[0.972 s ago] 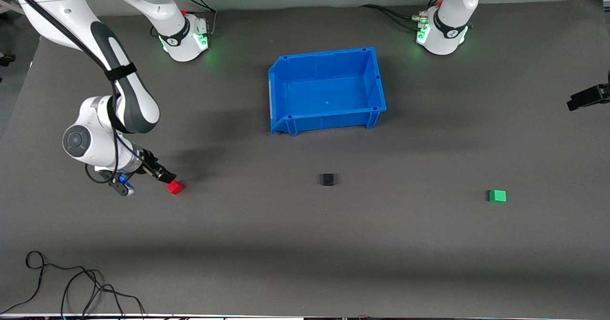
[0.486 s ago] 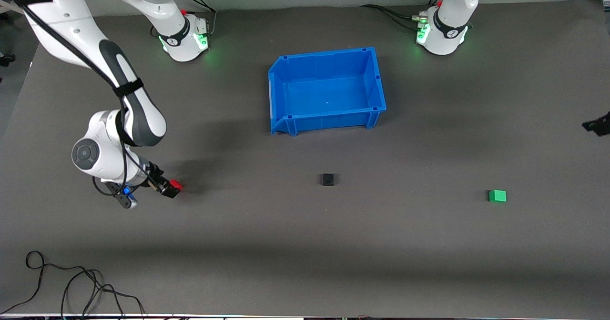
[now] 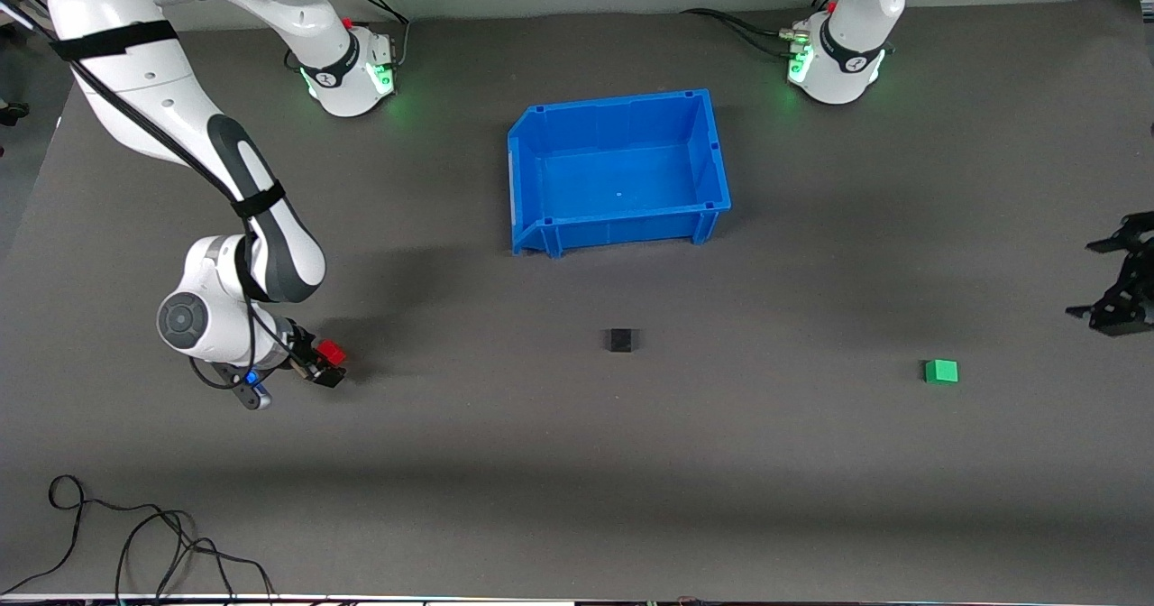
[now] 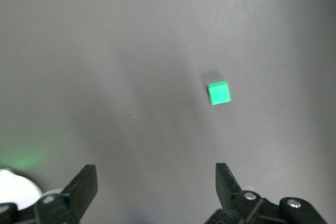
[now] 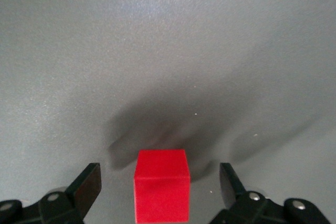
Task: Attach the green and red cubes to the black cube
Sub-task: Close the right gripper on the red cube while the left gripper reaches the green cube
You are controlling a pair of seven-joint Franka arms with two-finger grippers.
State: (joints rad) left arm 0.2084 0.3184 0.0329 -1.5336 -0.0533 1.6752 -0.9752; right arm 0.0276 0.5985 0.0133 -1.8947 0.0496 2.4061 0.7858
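Observation:
The red cube (image 3: pixel 332 351) lies on the grey mat toward the right arm's end. My right gripper (image 3: pixel 322 359) is low at the mat and open, with the red cube (image 5: pixel 161 184) between its fingers (image 5: pixel 86 186), apart from both. The black cube (image 3: pixel 619 340) sits mid-table, nearer the front camera than the blue bin. The green cube (image 3: pixel 941 371) lies toward the left arm's end. My left gripper (image 3: pixel 1098 278) is open and empty, up in the air at the mat's edge. Its wrist view shows the green cube (image 4: pixel 219 93) well clear of its fingers (image 4: pixel 227 182).
An empty blue bin (image 3: pixel 613 105) stands mid-table between the two arm bases. Loose black cables (image 3: pixel 135 543) lie at the front corner at the right arm's end. Open grey mat separates the three cubes.
My right gripper has moved over the red cube, so the cube now sits between its open fingers. My left gripper has come further into view at the mat's edge.

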